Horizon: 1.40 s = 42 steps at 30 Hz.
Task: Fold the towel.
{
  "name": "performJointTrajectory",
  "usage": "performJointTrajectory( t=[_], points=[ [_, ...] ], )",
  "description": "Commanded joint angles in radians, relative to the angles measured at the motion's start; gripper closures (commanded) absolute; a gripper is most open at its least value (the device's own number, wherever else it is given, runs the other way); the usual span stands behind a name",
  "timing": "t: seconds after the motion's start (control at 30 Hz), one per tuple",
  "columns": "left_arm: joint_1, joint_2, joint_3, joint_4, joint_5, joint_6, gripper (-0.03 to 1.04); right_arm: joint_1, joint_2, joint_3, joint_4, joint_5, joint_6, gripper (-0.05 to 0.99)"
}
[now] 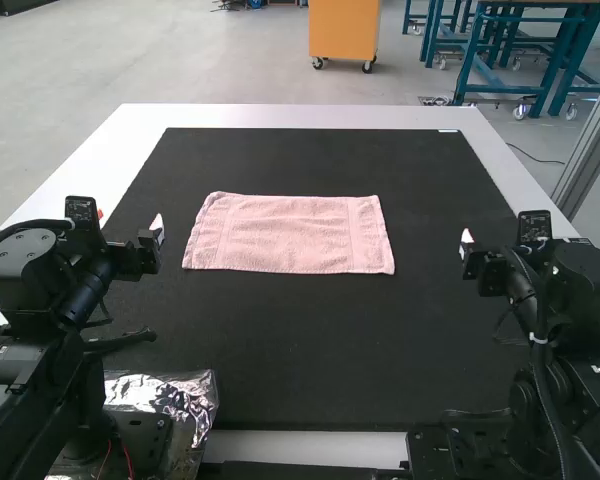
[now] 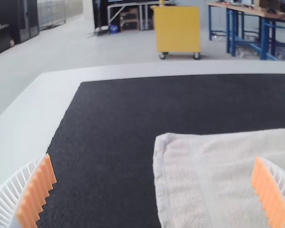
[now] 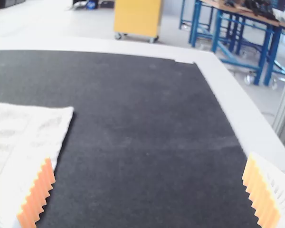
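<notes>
Pink terry towel (image 1: 288,234) (nubbly), flat oblong on matte black mat (image 1: 310,345).

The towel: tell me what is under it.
The towel lies flat on the black mat, which shows all around it. The part directly beneath is covered, so whether anything else is there cannot be seen.

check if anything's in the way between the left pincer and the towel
Nothing visible is in the way: in the high view, just black mat lies between the open left pincer and the towel.
</notes>
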Motion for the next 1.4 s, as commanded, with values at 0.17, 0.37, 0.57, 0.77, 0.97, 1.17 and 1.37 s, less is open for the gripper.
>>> performJointTrajectory(
  t=[0.17, 0.37, 0.57, 0.77, 0.97, 1.17, 1.37],
  points=[
    [-0.002, -0.006, -0.005, 0.004, -0.007, -0.008, 0.04, -0.007, -0.01, -0.007, 0.006, 0.017, -0.007, 0.02],
    [-0.002, -0.006, -0.005, 0.004, -0.007, -0.008, 0.04, -0.009, -0.01, -0.007, 0.006, 0.017, -0.007, 0.02],
    [-0.001, -0.006, -0.005, 0.004, -0.007, -0.008, 0.04, -0.009, -0.01, -0.007, 0.006, 0.017, -0.007, 0.02],
    [-0.002, -0.006, -0.005, 0.004, -0.006, -0.01, 0.04, -0.009, -0.01, -0.007, 0.008, 0.017, -0.007, 0.02],
    [-0.001, -0.006, -0.005, 0.004, -0.006, -0.008, 0.04, -0.007, -0.01, -0.007, 0.006, 0.017, -0.007, 0.02],
    [-0.001, -0.006, -0.005, 0.004, -0.006, -0.01, 0.04, -0.009, -0.01, -0.007, 0.006, 0.017, -0.007, 0.02],
    [-0.009, -0.006, -0.005, 0.006, -0.007, -0.008, 0.04, -0.006, -0.01, -0.007, 0.002, -0.047, -0.032, 0.02]
  ],
)
